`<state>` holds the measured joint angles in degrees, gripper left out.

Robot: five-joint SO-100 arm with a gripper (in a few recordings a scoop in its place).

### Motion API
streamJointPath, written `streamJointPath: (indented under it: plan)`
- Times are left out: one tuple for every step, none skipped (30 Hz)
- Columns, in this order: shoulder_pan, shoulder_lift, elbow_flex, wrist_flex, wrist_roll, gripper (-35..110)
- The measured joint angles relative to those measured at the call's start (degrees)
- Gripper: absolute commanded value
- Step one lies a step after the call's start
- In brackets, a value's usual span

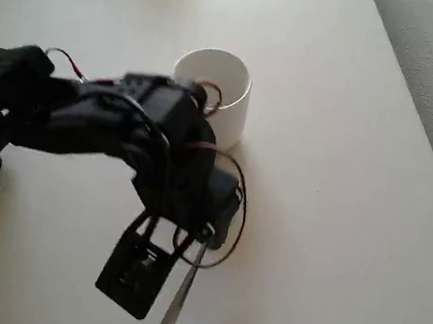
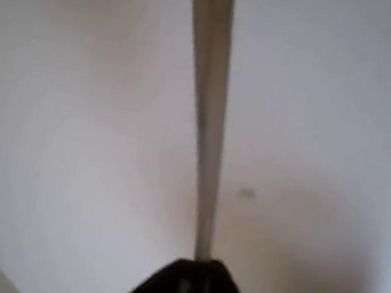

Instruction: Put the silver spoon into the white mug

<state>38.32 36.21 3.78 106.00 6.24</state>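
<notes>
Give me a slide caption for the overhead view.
Black gripper holds the silver spoon by one end beside the white mug on the table.

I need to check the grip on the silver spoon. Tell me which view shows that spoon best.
The wrist view: the silver spoon runs as a long slim bar up from the tool, which is closed on one end. The overhead view shows the spoon smaller, sticking out below the arm near the white mug, its upper end hidden by the arm.
</notes>
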Motion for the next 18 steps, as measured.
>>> streamJointPath:
  plan:
    - [-0.4,1.3,0.8,0.1,-0.3,-2]
    - [-0.8,2.5,1.4,0.2,-0.4,-2]
    - [-1.4,3.9,2.4,0.2,-0.9,-2]
    - [-2.1,5.8,4.2,0.2,-1.3,-2]
    - [-2.9,7.9,6.2,0.2,-1.5,-2]
    - [-3.8,10.2,8.3,0.2,-1.8,-2]
    - [-4.7,12.0,9.7,0.2,-2.0,-2]
    - [-5.5,13.9,11.3,0.2,-2.5,-2]
    - [-6.4,16.1,13.5,0.2,-2.5,-2]
    - [-7.5,18.6,16.3,0.2,-2.5,-2]
    - [-8.8,21.4,19.1,0.2,-2.5,-2]
    - [-10.1,23.7,21.2,0.2,-2.5,-2]
    - [-11.3,25.4,22.4,0.2,-2.5,-2]
    - [-12.0,26.7,23.4,0.2,-2.5,-2]
    - [-12.6,28.1,24.7,0.1,-2.5,-2]
    - [-14.0,30.2,27.2,0.1,-2.5,-2]
    - [-15.5,32.7,30.1,0.1,-2.5,-2]
    - [-17.2,34.6,32.8,0.2,-2.5,-2]
